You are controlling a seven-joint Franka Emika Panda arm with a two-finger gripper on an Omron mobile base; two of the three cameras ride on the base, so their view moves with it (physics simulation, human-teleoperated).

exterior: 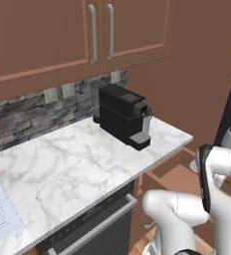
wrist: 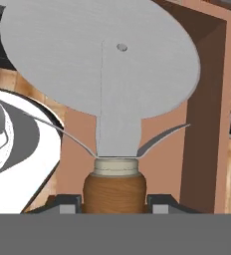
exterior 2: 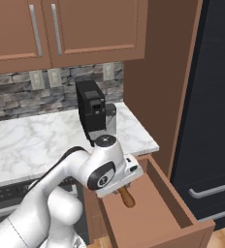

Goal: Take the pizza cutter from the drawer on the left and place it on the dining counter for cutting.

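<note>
The marble worktop [exterior: 72, 159] spans the left and centre of both base views, under brown wall cabinets [exterior 2: 85, 29] and a grey stone backsplash [exterior: 33, 112]. A black coffee machine [exterior: 123, 114] stands at its right end, upper centre of the frame. The drawer [exterior 2: 175, 203] stands pulled open at lower right of the right base view, just below the worktop edge. The white arm [exterior 2: 61, 193] reaches over it from lower left. The hand [wrist: 113, 201] is clamped on the wooden handle of the pizza cutter [wrist: 102, 64], one fingertip against each side. In the hand view the round blade occupies the upper frame, above the drawer interior.
</note>
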